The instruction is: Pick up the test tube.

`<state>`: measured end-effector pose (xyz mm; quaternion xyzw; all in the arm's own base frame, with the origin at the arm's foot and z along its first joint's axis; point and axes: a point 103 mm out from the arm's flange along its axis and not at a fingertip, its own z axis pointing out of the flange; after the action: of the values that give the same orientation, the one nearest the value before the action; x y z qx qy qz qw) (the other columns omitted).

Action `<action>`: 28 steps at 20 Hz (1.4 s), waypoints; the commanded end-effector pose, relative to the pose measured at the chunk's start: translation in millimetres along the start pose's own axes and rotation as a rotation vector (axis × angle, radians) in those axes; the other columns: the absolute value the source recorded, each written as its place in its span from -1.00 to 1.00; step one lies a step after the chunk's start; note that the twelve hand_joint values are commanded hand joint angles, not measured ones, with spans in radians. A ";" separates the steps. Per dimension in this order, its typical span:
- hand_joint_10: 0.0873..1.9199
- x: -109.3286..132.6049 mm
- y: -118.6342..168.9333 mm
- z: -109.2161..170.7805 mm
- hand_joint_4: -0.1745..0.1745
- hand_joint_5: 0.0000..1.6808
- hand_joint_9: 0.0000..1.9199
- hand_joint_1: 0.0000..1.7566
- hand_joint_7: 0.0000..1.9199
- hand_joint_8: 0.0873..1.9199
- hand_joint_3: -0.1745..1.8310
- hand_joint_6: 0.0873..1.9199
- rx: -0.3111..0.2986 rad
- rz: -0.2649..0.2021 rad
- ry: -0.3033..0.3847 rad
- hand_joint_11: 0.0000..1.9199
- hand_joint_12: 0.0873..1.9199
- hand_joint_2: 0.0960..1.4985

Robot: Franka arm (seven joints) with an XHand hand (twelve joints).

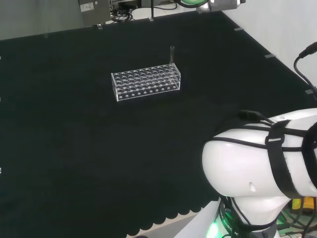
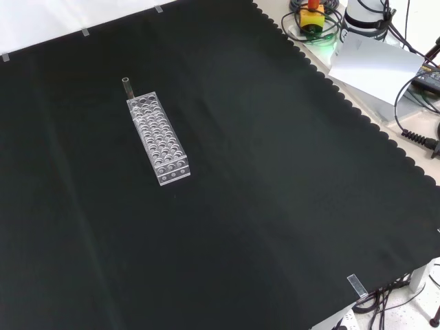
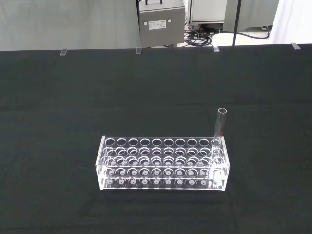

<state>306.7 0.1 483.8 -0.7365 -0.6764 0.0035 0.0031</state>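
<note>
Whether the hand is released, clenched or grasping anything, I cannot tell. What can be seen of the robot is the arm's white link [image 1: 262, 153] at the lower right of the head view, well apart from the ware.

The test tube [image 1: 172, 54] stands upright in a corner hole of a clear plastic rack [image 1: 146, 84], the end hole of the far row as the head view has it. In the front view the test tube [image 2: 126, 87] is at the rack's [image 2: 159, 137] upper end, and in the wrist view the tube [image 3: 221, 127] rises above the rack [image 3: 163, 163] at one end. Its mouth stands clear of the rack top, and no other tube is plainly seen in the rack. The rack sits alone on the black cloth of the bench [image 2: 275, 206].

Judging from this, the risks lie in the approach. The tube is thin, clear and hard to see against the black cloth, so a grasp could close beside it. A sideways touch might tilt it in its hole or shove the light rack across the cloth. Pulling at an angle could bind the tube in its hole and lift or tip the rack with it.

A grey box [image 3: 161, 24] beyond the bench carries a small label, too small to read.
</note>
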 end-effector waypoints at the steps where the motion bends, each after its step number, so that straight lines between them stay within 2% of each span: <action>1: -0.65 -3.5 3.6 0.9 -0.26 -0.88 -0.92 -0.53 -0.93 -0.62 -0.29 -0.91 -0.007 0.001 -0.008 -0.94 0.22 -0.02; 3: -0.74 -8.3 9.8 2.9 -0.27 -0.91 -0.98 -0.63 -0.98 -0.70 -0.44 -1.00 -0.003 0.001 -0.011 -0.99 0.15 0.11; 7: -0.74 -16.1 25.4 9.1 -0.27 -0.91 -1.00 -0.66 -1.00 -0.70 -0.52 -1.00 0.005 -0.001 -0.010 -1.00 0.14 0.18; 9: -0.66 -21.3 35.7 12.6 -0.28 -0.90 -1.00 -0.66 -1.00 -0.62 -0.55 -1.00 0.017 0.001 -0.008 -1.00 0.18 0.19; 10: -0.60 -20.7 40.8 13.7 -0.29 -0.89 -1.00 -0.65 -1.00 -0.57 -0.56 -1.00 0.019 -0.019 0.016 -1.00 0.21 0.20; 12: -0.49 -28.4 53.1 20.5 -0.31 -0.87 -1.00 -0.63 -1.00 -0.45 -0.59 -1.00 0.038 -0.025 0.025 -1.00 0.30 0.22; 15: -0.30 -35.4 73.8 35.2 -0.35 -0.83 -1.00 -0.58 -0.97 -0.32 -0.61 -1.00 0.081 -0.014 0.005 -1.00 0.39 0.23; 19: -0.14 -50.9 99.1 59.3 -0.40 -0.78 -1.00 -0.38 -0.91 -0.25 -0.63 -1.00 0.111 0.002 -0.043 -1.00 0.49 0.18; 23: -0.07 -61.8 121.8 78.4 -0.45 -0.72 -0.94 -0.31 -0.83 -0.21 -0.61 -1.00 0.130 0.019 -0.080 -1.00 0.55 0.16; 28: -0.07 -69.5 145.3 100.3 -0.49 -0.67 -0.85 -0.31 -0.73 -0.19 -0.58 -1.00 0.165 0.030 -0.094 -1.00 0.59 0.15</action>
<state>403.8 -52.9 408.0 -0.7369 -0.6707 0.0726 0.0430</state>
